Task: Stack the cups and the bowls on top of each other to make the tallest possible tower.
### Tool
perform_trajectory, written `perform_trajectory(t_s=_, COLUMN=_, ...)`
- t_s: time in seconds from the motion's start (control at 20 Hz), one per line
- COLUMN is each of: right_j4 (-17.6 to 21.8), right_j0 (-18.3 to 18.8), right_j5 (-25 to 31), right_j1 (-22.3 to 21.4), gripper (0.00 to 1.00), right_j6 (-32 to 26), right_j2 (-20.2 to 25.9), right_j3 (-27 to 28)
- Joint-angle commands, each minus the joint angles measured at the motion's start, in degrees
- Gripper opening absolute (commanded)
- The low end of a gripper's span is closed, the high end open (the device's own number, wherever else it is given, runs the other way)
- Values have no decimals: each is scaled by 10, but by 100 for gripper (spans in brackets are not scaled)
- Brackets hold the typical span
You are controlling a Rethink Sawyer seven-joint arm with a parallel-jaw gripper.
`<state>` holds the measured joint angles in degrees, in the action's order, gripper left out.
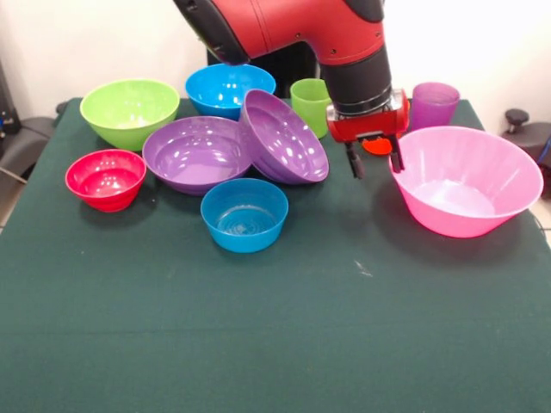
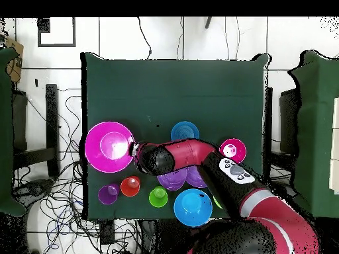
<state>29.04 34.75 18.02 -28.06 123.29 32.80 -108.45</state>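
Glossy plastic ware is sitting on the dark green cloth of the bench (image 1: 284, 344), all toward its far edge. At the left edge the small red bowl (image 1: 106, 178) is resting mouth-up, with the rounded lime green bowl (image 1: 130, 111) behind it near the far left corner. Next, one purple bowl (image 1: 196, 154) is standing upright while the second purple bowl (image 1: 285, 138) is leaning against it, tilting on its rim so that its mouth is facing right and forward. A blue bowl (image 1: 230, 89) is sitting behind them at the far edge, and a smaller blue bowl (image 1: 244, 214) is standing in front, nearest the bench's middle. The green cup (image 1: 309, 103) is standing upright, long axis vertical, beside the arm. The gripper (image 1: 374, 160) is hanging with jaws apart and empty, in front of the orange cup (image 1: 376, 146), just beside the flared pink bowl (image 1: 465, 181). The translucent purple cup (image 1: 434, 104) is standing upright behind that bowl.
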Motion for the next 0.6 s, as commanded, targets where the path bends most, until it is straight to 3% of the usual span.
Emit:
perform_trajectory(t_s=0.05, right_j4=43, right_j0=-1, right_j5=23, right_j1=8, gripper=100, right_j6=-45, right_j2=-8, right_j3=4)
perform_trajectory(t_s=0.6, right_j4=48, right_j0=-28, right_j5=-6, right_j1=14, gripper=100, right_j6=-15, right_j2=-24, right_j3=-2)
